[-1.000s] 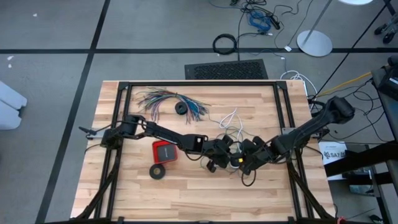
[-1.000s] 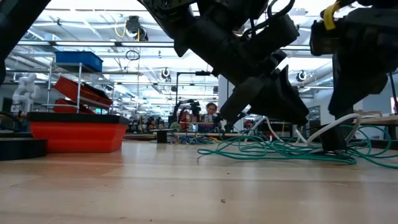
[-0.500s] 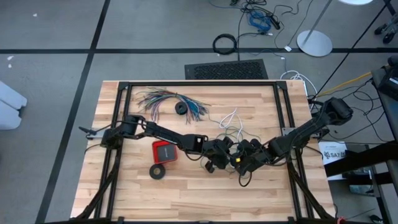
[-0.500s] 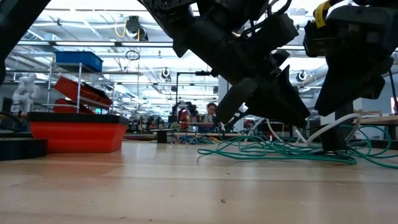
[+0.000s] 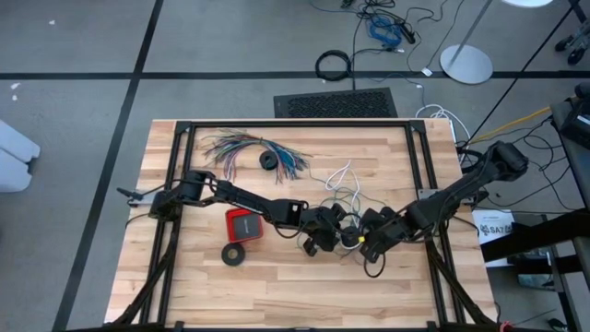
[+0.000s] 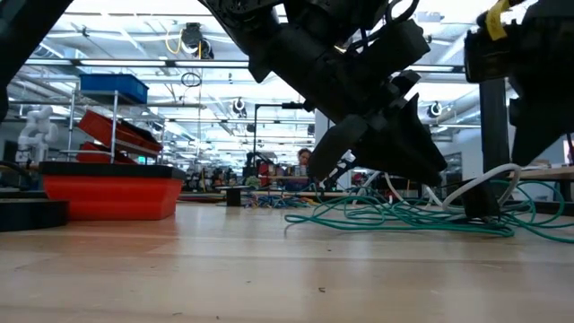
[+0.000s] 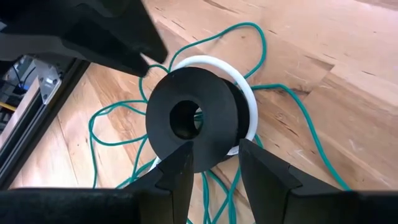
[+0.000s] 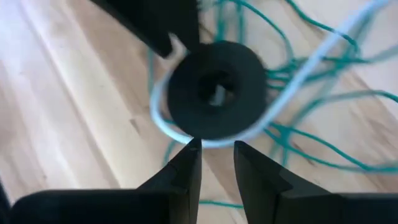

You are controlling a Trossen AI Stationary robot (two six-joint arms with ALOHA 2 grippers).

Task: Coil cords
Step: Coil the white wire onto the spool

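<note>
Two dark arms meet over the middle of the table point(image 5: 184, 286). The left gripper point(image 7: 211, 163) faces a black spool point(image 7: 193, 118) wrapped with white cord point(image 7: 244, 93), above a loose green wire point(image 6: 404, 217) tangle. The right gripper point(image 8: 216, 154) faces the same spool — jaws slightly spread, gripping nothing.
</note>
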